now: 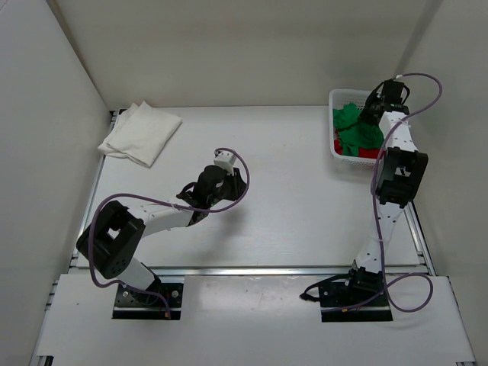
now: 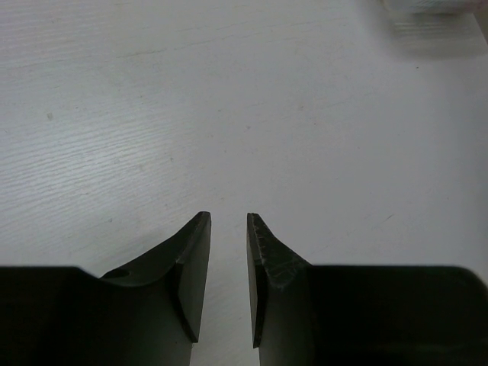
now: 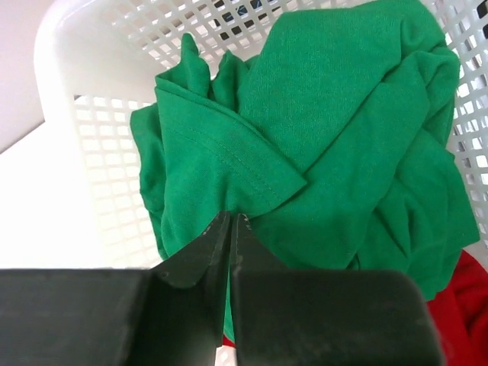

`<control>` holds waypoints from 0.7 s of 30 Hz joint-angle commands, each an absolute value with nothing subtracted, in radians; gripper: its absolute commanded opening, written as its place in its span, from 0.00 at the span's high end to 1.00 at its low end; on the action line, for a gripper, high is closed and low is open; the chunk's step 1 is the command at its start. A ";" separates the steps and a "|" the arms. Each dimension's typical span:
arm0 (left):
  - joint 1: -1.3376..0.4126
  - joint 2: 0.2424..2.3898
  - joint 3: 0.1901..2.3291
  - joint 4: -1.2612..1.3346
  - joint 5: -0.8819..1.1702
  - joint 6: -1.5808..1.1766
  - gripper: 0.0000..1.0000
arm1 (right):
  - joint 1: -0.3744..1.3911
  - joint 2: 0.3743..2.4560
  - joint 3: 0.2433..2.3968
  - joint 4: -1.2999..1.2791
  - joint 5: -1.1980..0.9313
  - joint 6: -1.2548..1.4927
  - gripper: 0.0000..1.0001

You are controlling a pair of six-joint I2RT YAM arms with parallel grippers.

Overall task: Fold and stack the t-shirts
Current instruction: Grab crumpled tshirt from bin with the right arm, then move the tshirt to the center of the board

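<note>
White t-shirt point(image 1: 139, 133): lying folded at the table's point(image 1: 290, 175) far-left corner.
My left tool point(image 2: 228, 217): hovering over the table, fingers slightly parted, gripping nothing.
My right tool point(image 3: 232, 217): closed and empty above the green t-shirt point(image 3: 343, 114) inside the basket point(image 3: 99, 137).
Red t-shirt point(image 3: 461, 313): lying beneath the green.

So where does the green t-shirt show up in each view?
Top external: upper right, the green t-shirt lies bunched in the basket.
Left wrist: not in it.
Right wrist: it fills the centre, behind the closed fingertips of the right hand.
Shared landmark: the white lattice basket.
</note>
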State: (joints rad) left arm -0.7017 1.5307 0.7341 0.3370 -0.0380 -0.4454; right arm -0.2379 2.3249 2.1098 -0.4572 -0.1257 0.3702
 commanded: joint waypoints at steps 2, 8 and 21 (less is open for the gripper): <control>-0.683 1.494 0.735 0.336 -0.029 -0.459 0.63 | -0.247 2.235 2.142 -0.422 -0.167 0.407 1.00; -0.669 1.494 0.756 0.319 -0.003 -0.480 0.64 | -0.197 2.005 2.121 -0.359 -0.146 0.373 1.00; -0.559 1.347 0.756 0.259 0.029 -0.541 0.63 | 0.478 1.479 2.080 -0.165 0.355 -0.159 1.00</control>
State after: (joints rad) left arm -0.5957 1.4170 0.7361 0.2760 0.0036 -0.5163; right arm 0.3023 1.5112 2.0598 -0.2626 0.1566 0.0879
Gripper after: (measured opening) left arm 0.375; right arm 0.008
